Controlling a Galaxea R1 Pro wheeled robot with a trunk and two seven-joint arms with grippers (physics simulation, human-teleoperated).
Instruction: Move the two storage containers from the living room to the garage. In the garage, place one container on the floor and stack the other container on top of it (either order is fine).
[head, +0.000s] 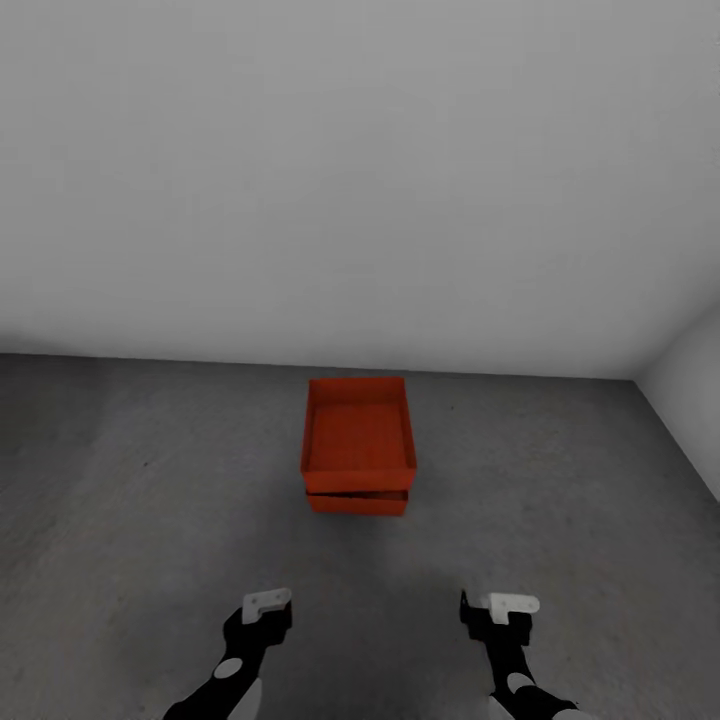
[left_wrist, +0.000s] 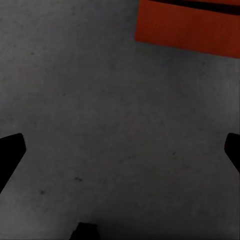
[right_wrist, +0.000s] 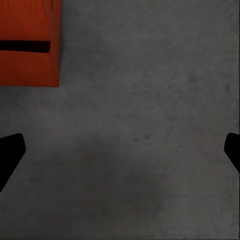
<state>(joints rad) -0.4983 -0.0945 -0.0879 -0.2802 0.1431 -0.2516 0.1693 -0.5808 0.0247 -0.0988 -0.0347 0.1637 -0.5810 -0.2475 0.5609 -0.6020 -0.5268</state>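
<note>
With both storage containers (head: 357, 455) stacked on the garage floor (head: 150, 500) near the wall (head: 360, 180), keep left gripper (head: 262, 610) and right gripper (head: 497, 610) spread wide, empty, well short; back away straight, avoid nudging the stack.

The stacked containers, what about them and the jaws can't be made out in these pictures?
- Lower container: its inside is hidden in the head view by the upper container sitting on it.
- Both wrist views: the stack is cut off by the picture edge, leaving an orange wall and a dark seam.
- Left gripper and right gripper: only dark fingertips at the edges, standing wide apart; the rest is cut off.
</note>
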